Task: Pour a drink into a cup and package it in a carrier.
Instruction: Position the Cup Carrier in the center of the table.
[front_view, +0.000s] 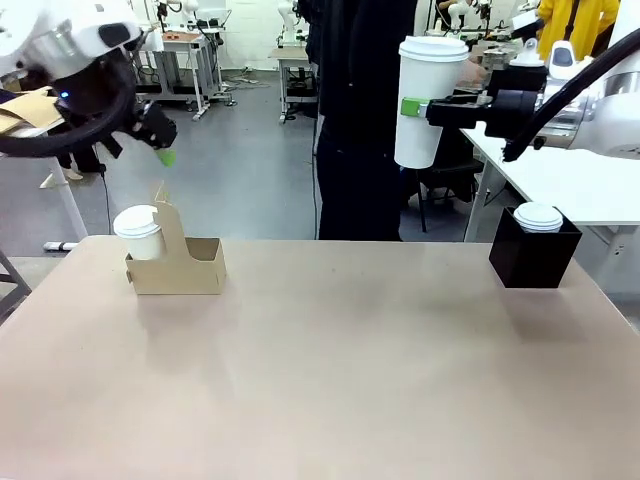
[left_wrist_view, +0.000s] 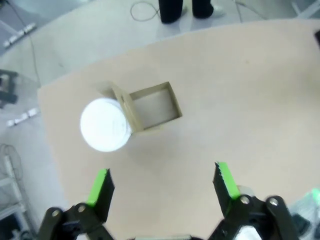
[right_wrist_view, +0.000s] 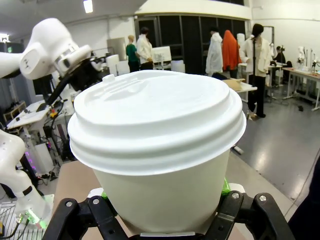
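Front view: the carrier (front_view: 190, 268) stands on the table (front_view: 330, 380) with a small cup (front_view: 140, 232) in its left pocket; the left gripper (front_view: 160, 140) hangs above the carrier; the right gripper (front_view: 418, 108) clasps a tall cup (front_view: 432, 70) high up, well to the right of the carrier; a black box (front_view: 533, 258) sits far right of it, a person (front_view: 360, 120) behind. Left wrist view: the left gripper (left_wrist_view: 162, 182) is spread wide, grasping nothing, over bare table just beside the carrier (left_wrist_view: 150, 92); the small cup (left_wrist_view: 106, 124) fills one pocket. Right wrist view: the right gripper (right_wrist_view: 165, 200) is clenched on the tall cup (right_wrist_view: 160, 125).
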